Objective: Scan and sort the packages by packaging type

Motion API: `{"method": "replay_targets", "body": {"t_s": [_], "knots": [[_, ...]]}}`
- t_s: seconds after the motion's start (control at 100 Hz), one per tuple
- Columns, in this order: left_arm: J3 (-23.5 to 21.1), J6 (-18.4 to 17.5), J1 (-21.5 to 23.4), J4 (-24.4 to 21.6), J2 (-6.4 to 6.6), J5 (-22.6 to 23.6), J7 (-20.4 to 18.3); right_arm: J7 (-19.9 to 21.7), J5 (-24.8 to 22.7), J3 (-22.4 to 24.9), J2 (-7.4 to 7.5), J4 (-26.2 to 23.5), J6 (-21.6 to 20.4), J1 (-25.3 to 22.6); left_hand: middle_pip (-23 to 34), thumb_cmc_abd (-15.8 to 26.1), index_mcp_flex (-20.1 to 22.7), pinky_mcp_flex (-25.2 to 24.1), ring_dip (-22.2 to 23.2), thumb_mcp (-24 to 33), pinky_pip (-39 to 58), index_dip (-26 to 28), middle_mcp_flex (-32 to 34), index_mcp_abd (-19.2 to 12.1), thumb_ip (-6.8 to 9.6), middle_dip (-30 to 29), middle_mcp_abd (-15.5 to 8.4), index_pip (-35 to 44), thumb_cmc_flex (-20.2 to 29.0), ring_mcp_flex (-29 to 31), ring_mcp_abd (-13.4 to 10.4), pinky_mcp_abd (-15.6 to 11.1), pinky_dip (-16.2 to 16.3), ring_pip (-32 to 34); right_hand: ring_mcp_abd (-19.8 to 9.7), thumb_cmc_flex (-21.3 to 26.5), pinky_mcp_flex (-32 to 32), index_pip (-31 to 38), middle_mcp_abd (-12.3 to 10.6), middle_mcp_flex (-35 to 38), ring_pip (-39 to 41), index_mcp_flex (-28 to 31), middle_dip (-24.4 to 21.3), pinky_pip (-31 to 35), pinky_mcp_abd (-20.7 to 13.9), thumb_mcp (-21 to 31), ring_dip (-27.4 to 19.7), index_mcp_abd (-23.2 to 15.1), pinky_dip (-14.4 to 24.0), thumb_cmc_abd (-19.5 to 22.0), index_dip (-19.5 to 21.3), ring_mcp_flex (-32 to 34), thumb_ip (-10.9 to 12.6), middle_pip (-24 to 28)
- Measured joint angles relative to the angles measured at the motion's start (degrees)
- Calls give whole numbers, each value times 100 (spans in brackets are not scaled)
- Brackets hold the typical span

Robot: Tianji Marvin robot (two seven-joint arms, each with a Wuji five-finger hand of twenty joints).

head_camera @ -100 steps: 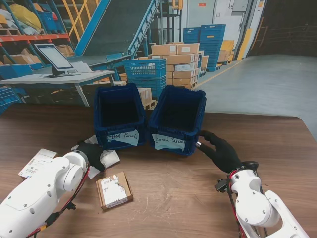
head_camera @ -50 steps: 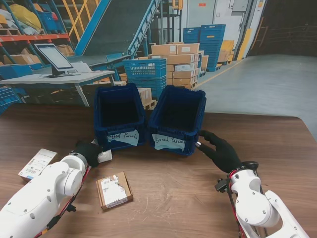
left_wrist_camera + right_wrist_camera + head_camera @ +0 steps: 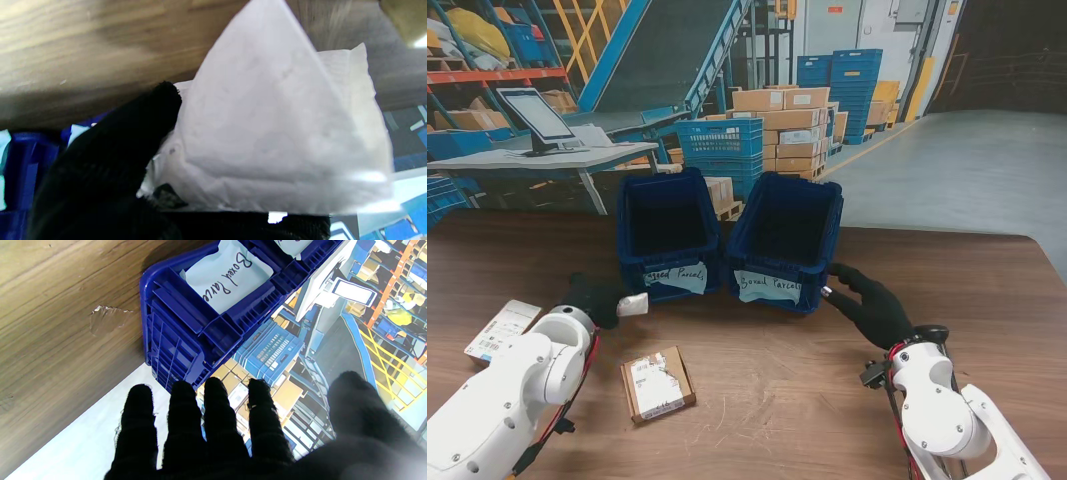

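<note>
Left hand (image 3: 592, 297) grips the bag (image 3: 632, 304) mid-left, lifted for binning; right hand (image 3: 872, 305) rests spread, holding nothing.

Left hand (image 3: 592, 297) moved up-frame and slightly left, carrying the white bagged parcel (image 3: 632, 304); parcel now lifted off the counter (image 3: 787, 390), only a small corner visible beside the fingers (image 3: 133, 140).

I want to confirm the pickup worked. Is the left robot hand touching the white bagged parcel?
Touching. The left wrist view shows a black finger of the left robot hand pressed against the white bagged parcel, gripping it.
</note>
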Motion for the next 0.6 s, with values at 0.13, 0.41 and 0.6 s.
{"method": "replay_targets", "body": {"t_s": [0.13,0.41,0.6], "knots": [[-165,-40,153,-446,-3,241,-85,-1,5,-1,0,0,-13,-1,7,1,0,0,5,0,2,0,1,-22,0,1,-5,0,1,0,0,0,0,0,0,0,0,0,0,0,0,0,0,0,0,0,0,0,1,0,0,0,0,0],[-425,-277,489,-1213,-57,74,178,-41,36,-5,-4,1,-47,-5,89,59,23,0,8,1,8,0,64,-37,-53,2,-39,6,1,0,-1,1,0,0,0,0,0,0,0,0,0,0,0,0,0,0,0,0,1,0,0,0,0,0],[-408,-523,622,-1537,-96,-294,683,-96,44,3,-12,0,-66,-29,89,59,23,0,9,1,12,0,64,-97,-55,2,-53,10,2,0,-1,4,0,0,0,0,0,0,0,0,0,0,0,0,0,0,0,0,1,0,0,0,0,0]]}}
